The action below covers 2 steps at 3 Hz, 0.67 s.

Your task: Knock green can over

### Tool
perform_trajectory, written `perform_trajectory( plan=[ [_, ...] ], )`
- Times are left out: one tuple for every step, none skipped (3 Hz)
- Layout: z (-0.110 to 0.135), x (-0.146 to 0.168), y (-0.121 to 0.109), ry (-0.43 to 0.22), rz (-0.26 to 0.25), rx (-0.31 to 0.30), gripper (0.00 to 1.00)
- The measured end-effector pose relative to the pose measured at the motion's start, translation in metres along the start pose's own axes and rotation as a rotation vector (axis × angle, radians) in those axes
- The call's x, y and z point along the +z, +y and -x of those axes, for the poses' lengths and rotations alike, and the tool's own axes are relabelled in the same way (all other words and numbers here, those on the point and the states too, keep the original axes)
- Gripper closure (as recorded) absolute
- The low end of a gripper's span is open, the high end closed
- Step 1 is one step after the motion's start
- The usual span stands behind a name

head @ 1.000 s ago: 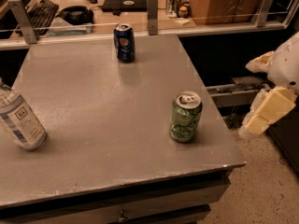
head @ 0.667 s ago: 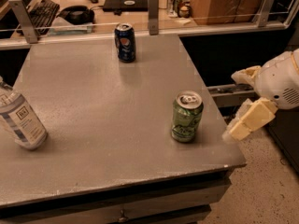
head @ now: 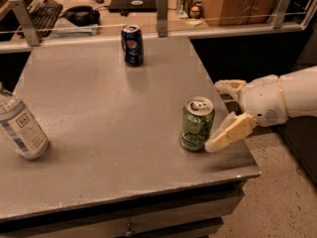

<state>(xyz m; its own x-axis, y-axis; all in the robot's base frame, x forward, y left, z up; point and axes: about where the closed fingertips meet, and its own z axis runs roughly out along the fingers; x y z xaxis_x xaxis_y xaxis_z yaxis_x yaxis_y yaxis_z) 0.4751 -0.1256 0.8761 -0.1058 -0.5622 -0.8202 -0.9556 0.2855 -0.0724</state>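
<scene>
The green can (head: 196, 124) stands upright near the right front corner of the grey table (head: 99, 108). It has a mottled green label and a silver top with a pull tab. My gripper (head: 214, 115) comes in from the right at the can's height, with its white arm behind it. It is open and holds nothing. The lower cream finger (head: 230, 132) slants down with its tip against or right beside the can's lower right side. The upper finger (head: 230, 87) is apart from the can, behind and to its right.
A dark blue can (head: 132, 44) stands upright at the table's back middle. A clear plastic bottle (head: 20, 125) with a white label stands at the left edge. Metal rail posts (head: 161, 13) line the back edge. The table's right edge (head: 233, 113) lies under my gripper.
My gripper has moved left from off the table's right side to the green can, and its lower finger now reaches the can's side. The can still stands upright.
</scene>
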Motion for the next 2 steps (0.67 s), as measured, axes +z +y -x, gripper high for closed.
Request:
perform_trajectory(
  plan=[
    [0.02,0.03,-0.004,-0.128,0.028,-0.042,0.0],
    [0.049,0.057,-0.003,-0.247,0.054,-0.068,0.0]
  ],
)
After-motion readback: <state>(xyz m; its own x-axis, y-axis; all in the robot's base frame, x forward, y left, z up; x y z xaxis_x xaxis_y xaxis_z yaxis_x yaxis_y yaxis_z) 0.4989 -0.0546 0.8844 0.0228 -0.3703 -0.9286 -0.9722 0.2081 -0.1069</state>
